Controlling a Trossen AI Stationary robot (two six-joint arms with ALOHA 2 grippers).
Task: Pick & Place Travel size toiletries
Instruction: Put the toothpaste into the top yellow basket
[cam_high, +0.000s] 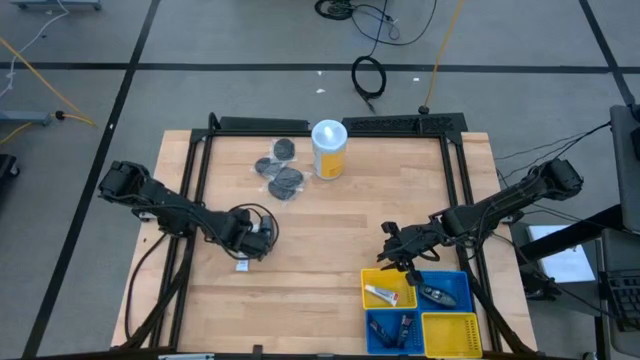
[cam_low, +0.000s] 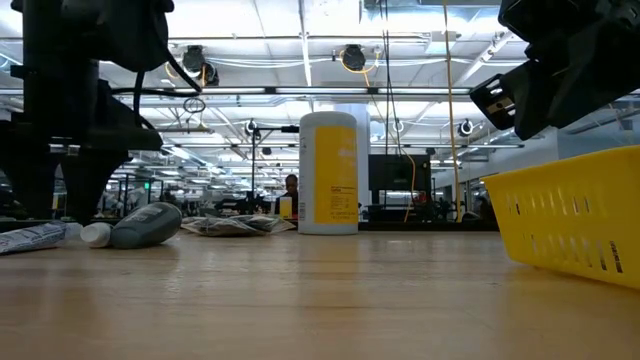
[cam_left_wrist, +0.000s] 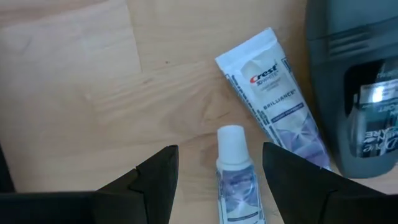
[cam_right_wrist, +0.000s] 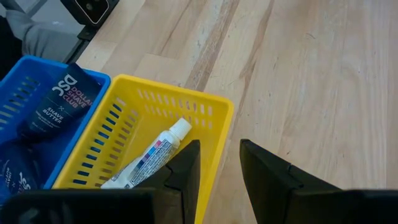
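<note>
Pale wooden boards make up the table (cam_high: 330, 230), which has a black frame at its edges and stands on a grey floor. Both dark arms reach in from the sides. At the near right corner sit four baskets: a yellow basket (cam_right_wrist: 205, 109) holding a white tube (cam_right_wrist: 152, 155), a blue basket (cam_right_wrist: 25, 74) beside it with a grey bottle, and two more in the row nearer the table's front edge. A white-lidded yellow-and-white canister (cam_high: 329, 149) stands upright near the far edge, with flat grey round packets (cam_high: 280, 172) lying just left of it. The left gripper (cam_left_wrist: 217, 171) hovers low over the left side of the table, fingers apart and holding nothing, straddling a small white-capped tube (cam_left_wrist: 233, 168); a Crest toothpaste tube (cam_left_wrist: 273, 93) lies just beside that, and a dark grey bottle (cam_left_wrist: 354, 87) next to it. The right gripper (cam_right_wrist: 221, 165) hangs above the yellow basket's rim, fingers a narrow gap apart, empty.
</note>
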